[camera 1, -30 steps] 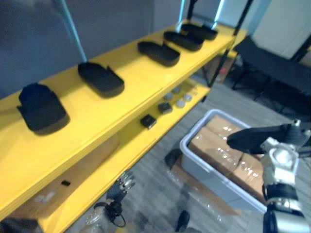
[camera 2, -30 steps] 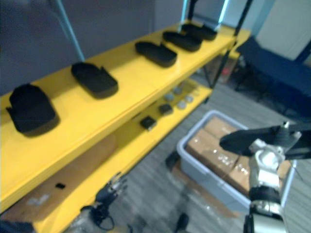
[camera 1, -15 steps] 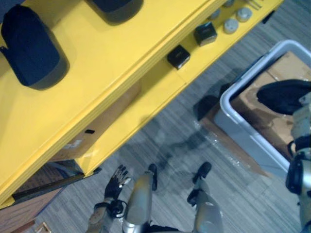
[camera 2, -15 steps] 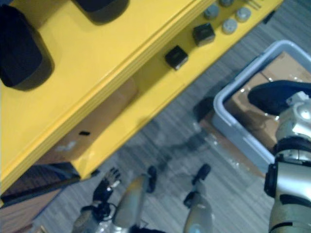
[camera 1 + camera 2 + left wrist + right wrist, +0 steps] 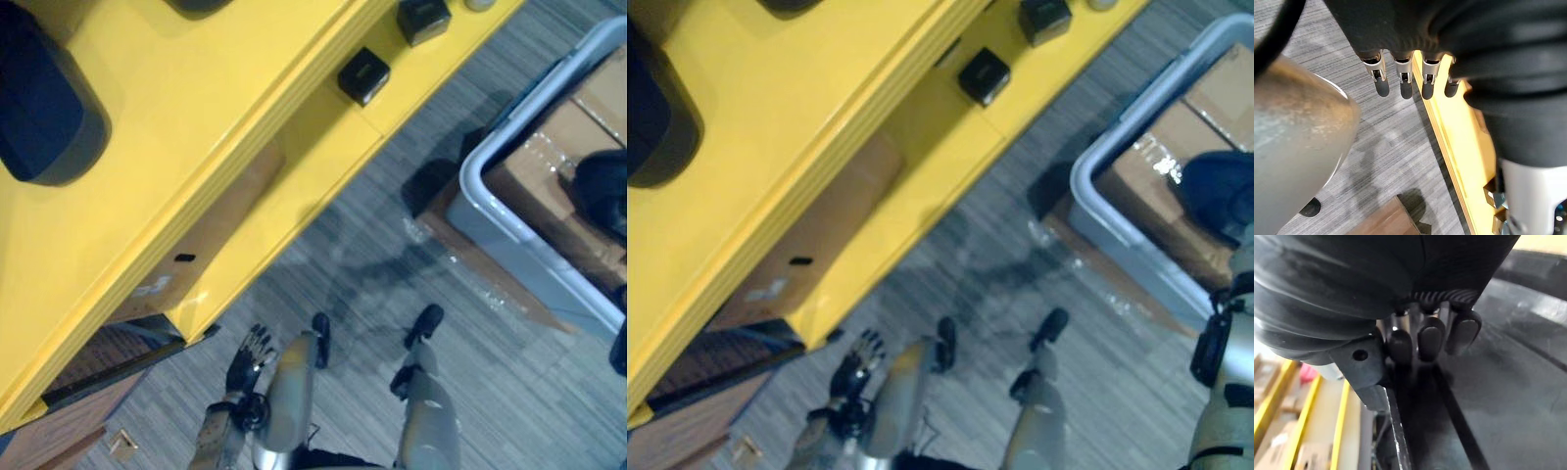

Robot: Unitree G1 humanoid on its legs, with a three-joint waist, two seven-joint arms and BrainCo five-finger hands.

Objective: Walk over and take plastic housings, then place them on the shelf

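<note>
Fingers [image 5: 1431, 339] of the right hand [image 5: 1399, 345] are clamped on a black plastic housing [image 5: 1215, 188], held out over the grey bin [image 5: 509, 240], ready to go up on the yellow shelf [image 5: 196, 117], where another housing [image 5: 44, 108] lies on the top board, back from its front edge; the left hand [image 5: 247, 360] hangs empty near the floor, fingers straight and apart
</note>
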